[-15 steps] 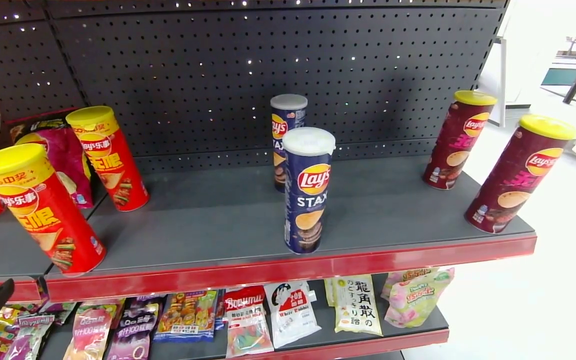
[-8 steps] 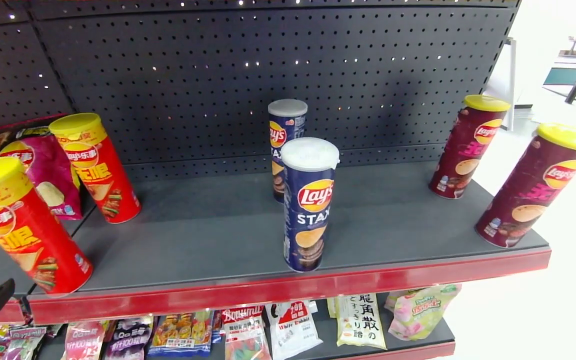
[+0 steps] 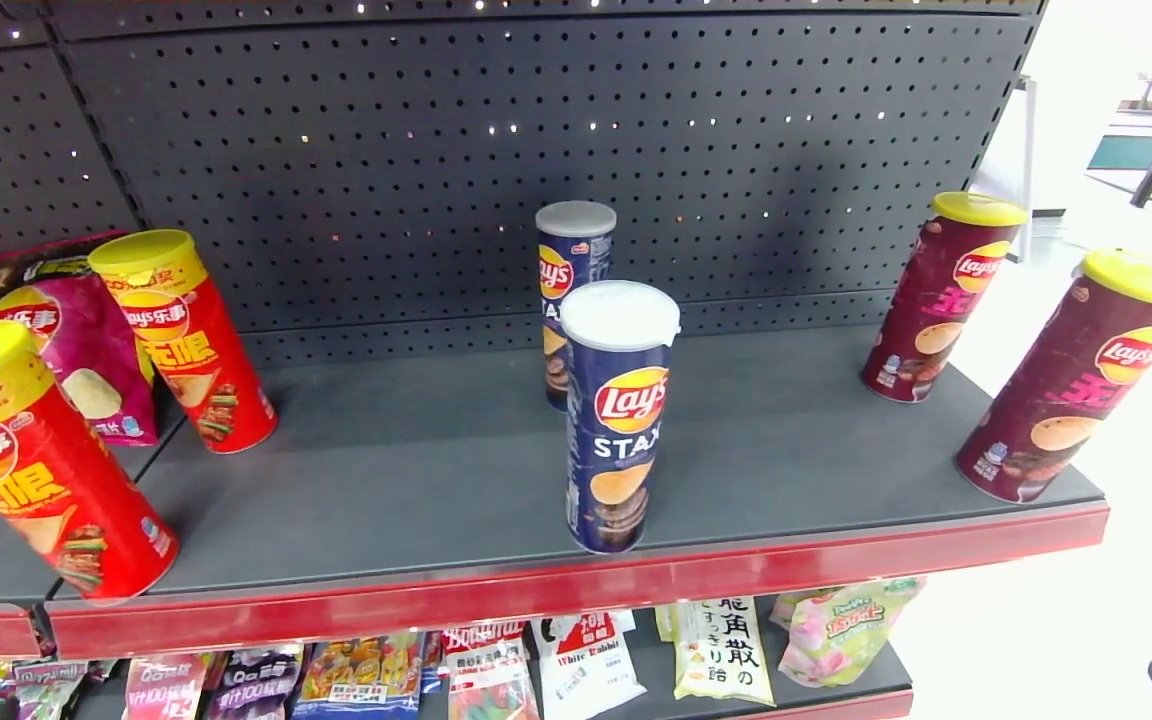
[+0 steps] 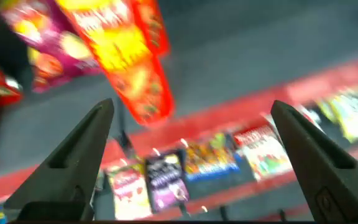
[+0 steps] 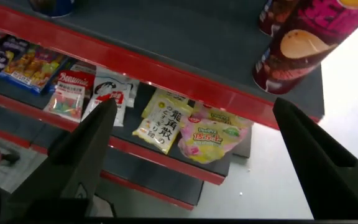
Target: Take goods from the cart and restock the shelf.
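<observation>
The head camera and both grippers have shifted over the past second; the cans keep their places on the shelf (image 3: 416, 470). Two red cans (image 3: 36, 460) stand at the left, the near one at the red front lip (image 3: 576, 590). Bare shelf lies on either side of two blue cans (image 3: 616, 420), and two maroon cans (image 3: 1076, 380) hold the right end. Before the lip hover the left gripper (image 4: 192, 106) and the right gripper (image 5: 196, 102), fingers apart and empty.
</observation>
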Robot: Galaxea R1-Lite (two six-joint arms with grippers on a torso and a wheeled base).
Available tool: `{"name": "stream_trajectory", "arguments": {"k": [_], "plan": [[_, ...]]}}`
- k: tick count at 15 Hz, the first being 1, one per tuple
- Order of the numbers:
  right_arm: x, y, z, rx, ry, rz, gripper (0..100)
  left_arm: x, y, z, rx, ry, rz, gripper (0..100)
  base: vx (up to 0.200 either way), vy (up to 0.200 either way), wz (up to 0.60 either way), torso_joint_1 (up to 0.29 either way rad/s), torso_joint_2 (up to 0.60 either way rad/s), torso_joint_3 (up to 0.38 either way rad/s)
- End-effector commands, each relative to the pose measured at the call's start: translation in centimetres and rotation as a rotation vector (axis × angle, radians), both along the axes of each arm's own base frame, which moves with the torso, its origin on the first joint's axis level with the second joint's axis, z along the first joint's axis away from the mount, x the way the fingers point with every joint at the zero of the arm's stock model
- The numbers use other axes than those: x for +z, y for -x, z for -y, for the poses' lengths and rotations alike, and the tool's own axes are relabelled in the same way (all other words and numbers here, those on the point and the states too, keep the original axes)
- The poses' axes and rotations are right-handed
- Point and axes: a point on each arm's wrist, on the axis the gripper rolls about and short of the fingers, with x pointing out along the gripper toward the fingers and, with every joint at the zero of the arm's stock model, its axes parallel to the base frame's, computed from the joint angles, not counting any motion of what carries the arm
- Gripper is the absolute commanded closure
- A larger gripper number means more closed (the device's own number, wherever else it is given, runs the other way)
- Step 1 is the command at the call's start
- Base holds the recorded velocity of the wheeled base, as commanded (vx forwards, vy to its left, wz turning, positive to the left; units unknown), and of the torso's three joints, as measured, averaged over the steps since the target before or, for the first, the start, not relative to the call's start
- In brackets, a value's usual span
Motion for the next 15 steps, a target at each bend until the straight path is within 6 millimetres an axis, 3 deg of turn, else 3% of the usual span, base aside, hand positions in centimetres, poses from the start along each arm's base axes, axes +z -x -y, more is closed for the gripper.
{"name": "stream_trajectory", "arguments": {"k": [1, 3, 5, 6, 9, 11, 13, 15], "plan": [[1.5, -3.9, -0.6, 0.077, 0.015, -0.044, 0, -2.6, 3.6, -0.1, -0.080, 0.025, 0.046, 0, 0.000, 0.000, 0.00, 0.000, 0.00, 0.000], [1.8, -6.9, -1.5, 0.134, 0.015, -0.030, 0, -5.1, 3.9, -0.1, -0.099, 0.031, 0.031, 0, 0.000, 0.000, 0.00, 0.000, 0.00, 0.000], [2.0, -9.0, -2.8, 0.207, 0.015, -0.042, 0, -5.5, 3.3, -0.1, -0.070, 0.032, 0.063, 0, 0.000, 0.000, 0.00, 0.000, 0.00, 0.000], [2.3, -9.9, -3.5, 0.240, 0.002, -0.061, 0, -6.7, 2.8, -0.1, -0.058, 0.070, 0.025, 0, 0.000, 0.000, 0.00, 0.000, 0.00, 0.000], [3.2, -11.3, -5.6, 0.318, -0.060, -0.102, 0, -9.0, 1.5, -0.5, 0.161, 0.108, 0.089, 0, 0.000, 0.000, 0.00, 0.000, 0.00, 0.000], [3.1, -12.3, -6.2, 0.325, -0.064, -0.122, 0, -8.9, 1.4, -0.5, 0.176, 0.143, 0.108, 0, 0.000, 0.000, 0.00, 0.000, 0.00, 0.000], [2.2, -13.4, -6.7, 0.327, -0.057, -0.142, 0, -9.0, 1.4, -0.1, 0.027, 0.165, 0.098, 0, 0.000, 0.000, 0.00, 0.000, 0.00, 0.000], [1.7, -14.3, -7.0, 0.327, -0.046, -0.167, 0, -9.4, 1.4, -0.1, -0.008, 0.158, 0.067, 0, 0.000, 0.000, 0.00, 0.000, 0.00, 0.000]]}}
